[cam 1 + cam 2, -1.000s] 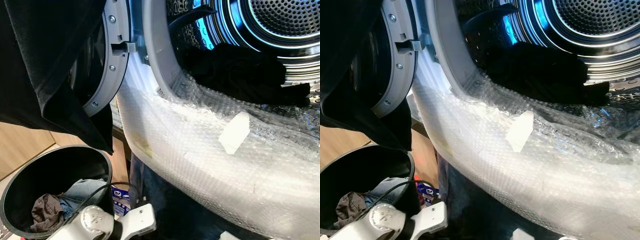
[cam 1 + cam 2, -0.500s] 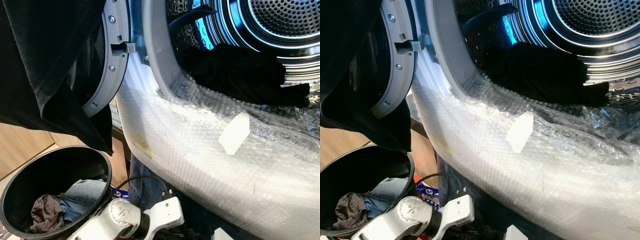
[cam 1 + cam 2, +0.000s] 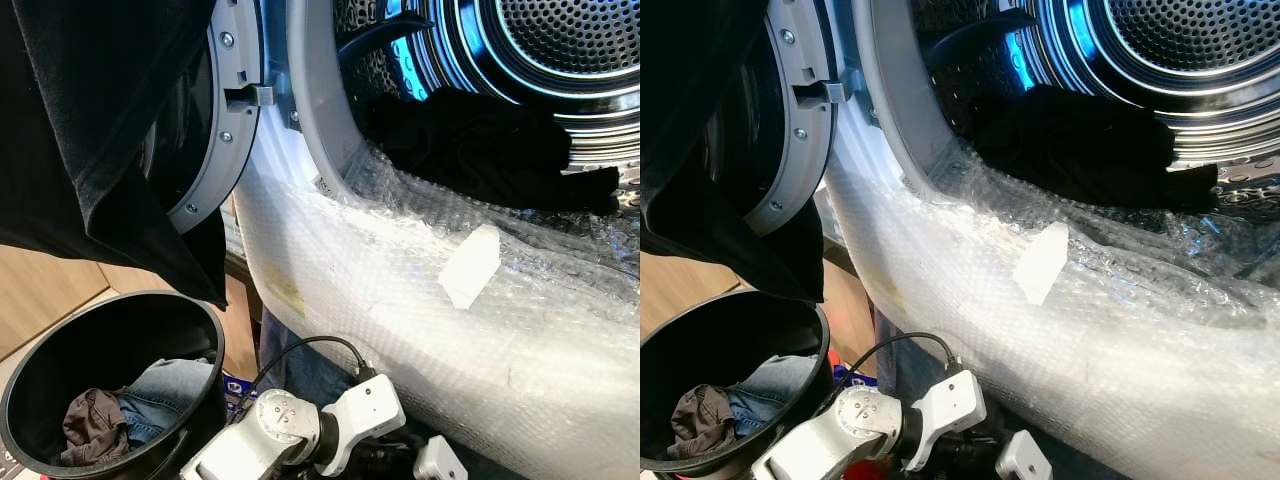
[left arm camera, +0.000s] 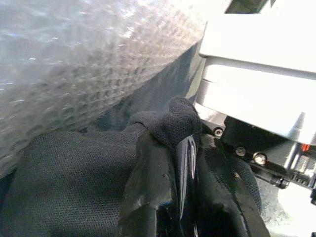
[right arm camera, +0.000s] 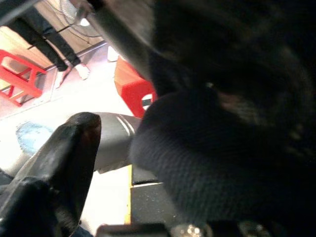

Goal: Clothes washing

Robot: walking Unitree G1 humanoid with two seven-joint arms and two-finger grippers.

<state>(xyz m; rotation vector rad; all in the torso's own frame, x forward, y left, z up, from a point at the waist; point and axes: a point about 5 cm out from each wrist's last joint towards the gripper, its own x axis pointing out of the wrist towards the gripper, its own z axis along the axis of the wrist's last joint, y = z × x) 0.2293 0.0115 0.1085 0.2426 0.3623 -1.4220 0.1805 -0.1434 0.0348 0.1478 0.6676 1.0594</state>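
clothes: black garment [image 3: 480,140] already in drum [image 3: 560,45]; jeans [image 3: 165,385] and brown piece left in basket [image 3: 60,350]. left gripper [image 4: 185,163] low beside washer, pinching black cloth [image 4: 74,187]. right gripper [image 5: 123,163] open beside dark cloth. loading partway.

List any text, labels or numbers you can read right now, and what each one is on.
None can be read.
Pale tape patch on the bubble wrap: blank.
Yellowish sticker under the wrap: too blurred to read.
Blue packet on the floor beside the black bucket: print too small to read.
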